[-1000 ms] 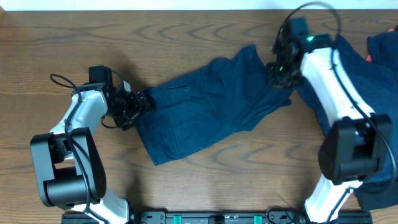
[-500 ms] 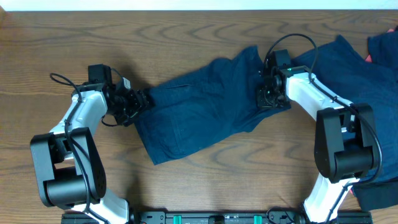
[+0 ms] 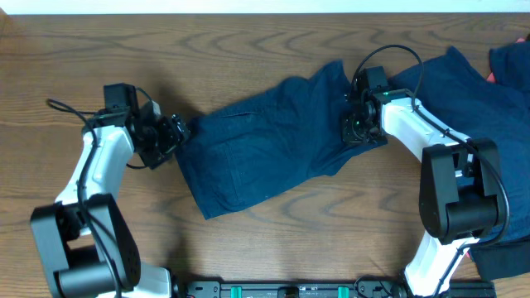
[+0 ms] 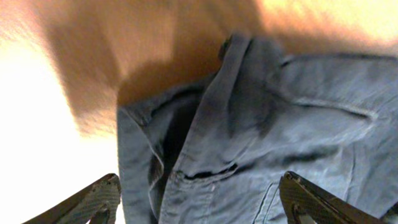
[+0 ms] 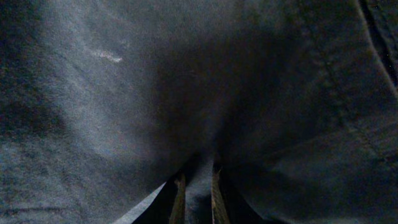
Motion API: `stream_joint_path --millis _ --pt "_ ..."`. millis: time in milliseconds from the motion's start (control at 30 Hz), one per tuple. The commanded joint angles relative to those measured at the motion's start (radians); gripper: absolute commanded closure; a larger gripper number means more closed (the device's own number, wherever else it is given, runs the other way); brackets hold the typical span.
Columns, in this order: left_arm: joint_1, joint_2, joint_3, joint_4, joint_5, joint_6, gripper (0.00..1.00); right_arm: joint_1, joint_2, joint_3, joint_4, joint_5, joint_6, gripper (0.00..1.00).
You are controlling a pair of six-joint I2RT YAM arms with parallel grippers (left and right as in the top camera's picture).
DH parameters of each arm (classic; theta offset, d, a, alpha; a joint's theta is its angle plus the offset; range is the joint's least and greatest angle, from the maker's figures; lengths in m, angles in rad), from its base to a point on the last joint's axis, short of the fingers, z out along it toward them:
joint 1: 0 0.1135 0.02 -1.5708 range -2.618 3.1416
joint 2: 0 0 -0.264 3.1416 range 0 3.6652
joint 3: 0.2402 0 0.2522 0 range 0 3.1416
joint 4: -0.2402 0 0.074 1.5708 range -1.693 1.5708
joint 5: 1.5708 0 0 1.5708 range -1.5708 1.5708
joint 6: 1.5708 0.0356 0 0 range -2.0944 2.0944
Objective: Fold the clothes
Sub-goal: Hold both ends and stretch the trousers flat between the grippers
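Note:
A dark navy garment [image 3: 265,149] lies spread and wrinkled across the middle of the wooden table. My left gripper [image 3: 175,131] is at the garment's left edge. In the left wrist view its jaws [image 4: 199,190] are wide open, with the garment's hem and a pocket seam [image 4: 298,124] between and beyond them. My right gripper [image 3: 356,131] is down on the garment's right end. In the right wrist view its fingers [image 5: 196,190] are pinched on a fold of the cloth [image 5: 124,81].
More navy clothes [image 3: 497,74] are piled at the right edge of the table and reach down to the lower right corner [image 3: 505,248]. The bare wooden table [image 3: 273,248] shows in front of and behind the garment.
The left arm has drawn back a little to the left from the garment's edge. The right gripper has just come down onto the garment's right end.

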Motion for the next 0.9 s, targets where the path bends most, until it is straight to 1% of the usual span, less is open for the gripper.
stream_joint_path --millis 0,200,333,467,533,600,633,867 --pt "0.0 -0.008 0.026 0.019 -0.046 0.018 0.17 0.007 0.028 -0.031 0.01 0.005 0.004 0.85" --pt "-0.002 0.023 0.023 0.071 -0.041 0.018 0.17 0.007 0.028 -0.031 0.009 0.005 0.004 0.84" --pt "-0.002 0.056 0.023 0.106 0.028 0.018 0.17 0.007 0.028 -0.031 0.009 0.005 0.004 0.84" --pt "-0.002 0.094 0.023 0.107 0.035 0.012 0.18 0.007 0.028 -0.031 0.009 0.005 0.004 0.84" --pt "-0.002 0.105 0.023 0.106 0.053 0.01 0.25 0.007 0.028 -0.031 0.008 0.005 0.004 0.84" --pt "-0.002 0.106 0.023 0.109 0.074 0.01 0.35 0.007 0.028 -0.031 0.008 0.005 0.004 0.84" --pt "-0.002 0.106 0.023 0.111 0.082 0.01 0.38 0.007 0.028 -0.031 0.008 0.005 0.004 0.84" --pt "-0.002 0.106 0.023 0.132 0.113 0.01 0.39 0.007 0.028 -0.031 0.008 0.005 0.004 0.84"
